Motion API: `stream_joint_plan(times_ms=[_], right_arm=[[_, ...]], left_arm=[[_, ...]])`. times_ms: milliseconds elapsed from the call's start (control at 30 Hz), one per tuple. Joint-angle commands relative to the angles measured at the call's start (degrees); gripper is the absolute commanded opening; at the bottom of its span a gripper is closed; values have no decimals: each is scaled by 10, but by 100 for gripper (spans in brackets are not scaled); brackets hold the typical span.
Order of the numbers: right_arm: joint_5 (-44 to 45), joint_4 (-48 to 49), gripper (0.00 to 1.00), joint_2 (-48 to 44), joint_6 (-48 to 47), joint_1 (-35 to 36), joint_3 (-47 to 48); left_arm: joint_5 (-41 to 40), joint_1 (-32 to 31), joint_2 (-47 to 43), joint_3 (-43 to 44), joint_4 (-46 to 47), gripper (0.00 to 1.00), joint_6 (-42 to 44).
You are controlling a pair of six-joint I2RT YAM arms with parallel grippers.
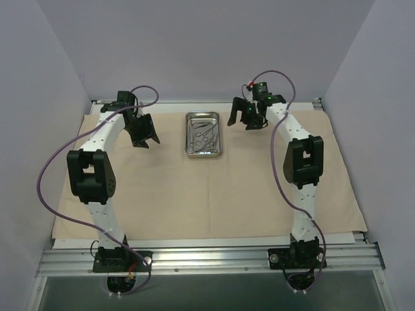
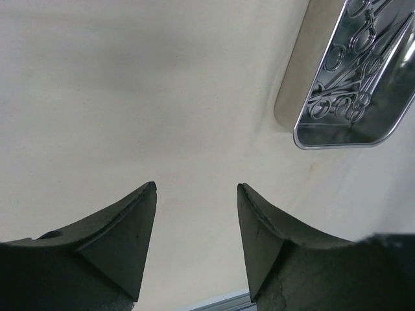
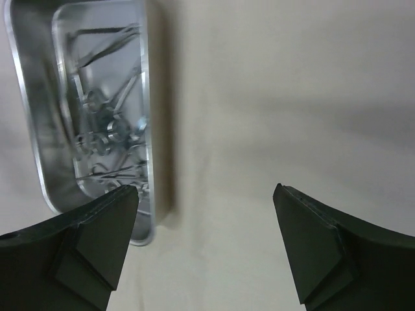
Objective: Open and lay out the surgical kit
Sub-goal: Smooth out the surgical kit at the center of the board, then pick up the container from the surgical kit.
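Observation:
The beige cloth wrap (image 1: 207, 194) lies spread flat as a large sheet over the table. The shiny steel tray (image 1: 216, 151) stands on it at the back centre, with several ring-handled instruments (image 1: 203, 133) piled inside. My left gripper (image 1: 144, 135) hovers left of the tray, open and empty; its wrist view shows the tray (image 2: 337, 139) at upper right. My right gripper (image 1: 245, 115) hovers right of the tray's far end, open and empty; its wrist view shows the tray (image 3: 35, 149) and instruments (image 3: 107, 126) at left.
Lilac walls close in the back and both sides. A metal rail (image 1: 207, 259) carrying the arm bases runs along the near edge. Purple cables (image 1: 48, 168) loop off both arms.

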Motion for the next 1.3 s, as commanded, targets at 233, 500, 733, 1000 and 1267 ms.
stream_joint_plan(times_ms=[233, 500, 733, 1000, 1267], right_arm=[[-32, -50, 79, 94, 16, 74, 118], [-15, -70, 58, 141, 10, 99, 142], [-7, -76, 42, 152, 9, 101, 163], [14, -116, 8, 186, -47, 100, 220], [5, -85, 0, 159, -49, 102, 225]], left_arm=[[35, 3, -94, -91, 49, 61, 29], [48, 4, -101, -91, 44, 60, 38], [54, 5, -92, -87, 42, 60, 41], [60, 5, -85, -86, 43, 59, 42], [59, 9, -86, -81, 36, 59, 43]])
